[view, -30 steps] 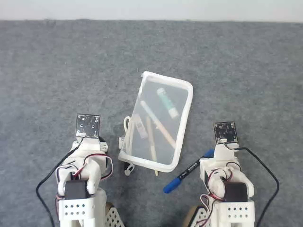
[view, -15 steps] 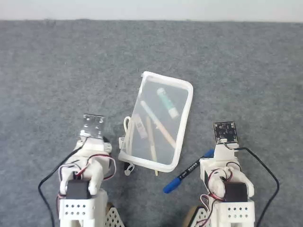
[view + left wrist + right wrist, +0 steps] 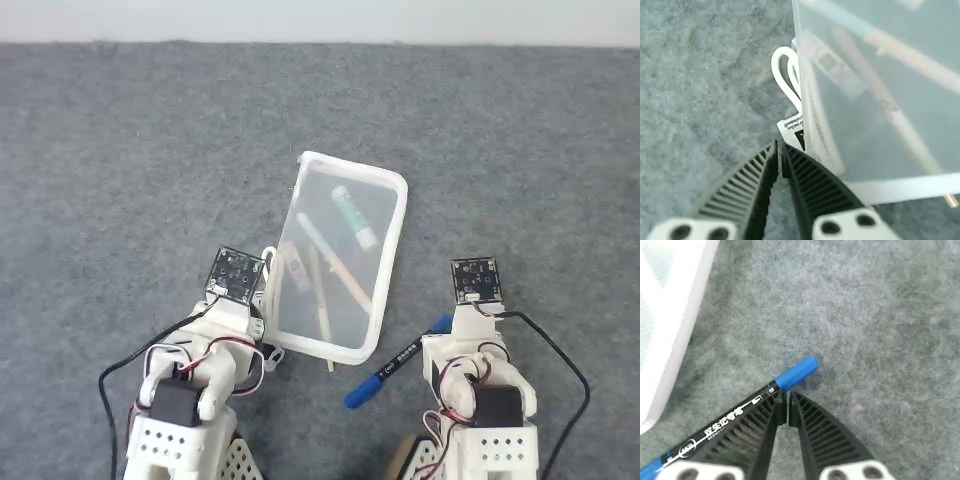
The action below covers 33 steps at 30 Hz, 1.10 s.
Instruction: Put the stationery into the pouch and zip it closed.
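High view: translucent pouch flat on grey worktop, pens inside. Blue marker outside, just beside the pouch. Left claw pinched together, empty, at the pouch's white cord loop. Right claw likewise closed, empty, alongside the marker.

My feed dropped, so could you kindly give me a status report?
Left gripper shut at pouch edge. Right gripper shut beside blue marker, outside pouch. Nothing in the way.

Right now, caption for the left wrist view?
Left pincer, shut, by the cord loop of the translucent pouch on grey carpet.
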{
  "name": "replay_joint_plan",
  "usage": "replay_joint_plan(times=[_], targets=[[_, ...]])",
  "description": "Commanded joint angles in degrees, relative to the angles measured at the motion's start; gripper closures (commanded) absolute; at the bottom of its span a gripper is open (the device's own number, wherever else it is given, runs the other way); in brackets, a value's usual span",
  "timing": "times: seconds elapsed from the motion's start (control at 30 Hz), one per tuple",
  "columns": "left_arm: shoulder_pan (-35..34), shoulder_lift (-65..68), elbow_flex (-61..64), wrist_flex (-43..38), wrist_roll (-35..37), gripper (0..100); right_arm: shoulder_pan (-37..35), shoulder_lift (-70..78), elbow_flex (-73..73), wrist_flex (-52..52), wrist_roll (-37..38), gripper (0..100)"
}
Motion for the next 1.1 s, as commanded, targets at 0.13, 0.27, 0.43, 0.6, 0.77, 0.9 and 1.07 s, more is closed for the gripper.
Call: replay_joint_plan(times=[0.13,0.27,0.43,0.6,0.77,0.9,1.07], targets=[[-0.1,-0.1,-6.5,0.4,-0.4,99,0.1,-0.8,1.3,-1.0,0.3,99.2],[-0.1,-0.1,-9.1,0.5,-0.5,99,0.1,-0.8,1.3,-1.0,0.3,99.2],[-10.5,-0.1,-9.4,0.0,-0.6,99,0.0,-0.8,1.2,-1.3,0.3,99.2],[-21.0,-0.1,-10.4,-2.5,-0.5,99,2.0,-0.8,-4.6,-2.1,0.5,99.2],[-21.4,-0.1,-10.9,-2.4,-0.5,99,3.8,-0.8,-14.5,-2.2,0.2,99.2],[-23.4,-0.1,-10.9,-2.4,-0.4,99,3.7,-0.8,-20.0,-2.2,0.1,99.2],[-24.8,-0.1,-10.9,-2.4,-0.4,99,2.2,-0.8,-27.5,-2.2,0.1,99.2]])
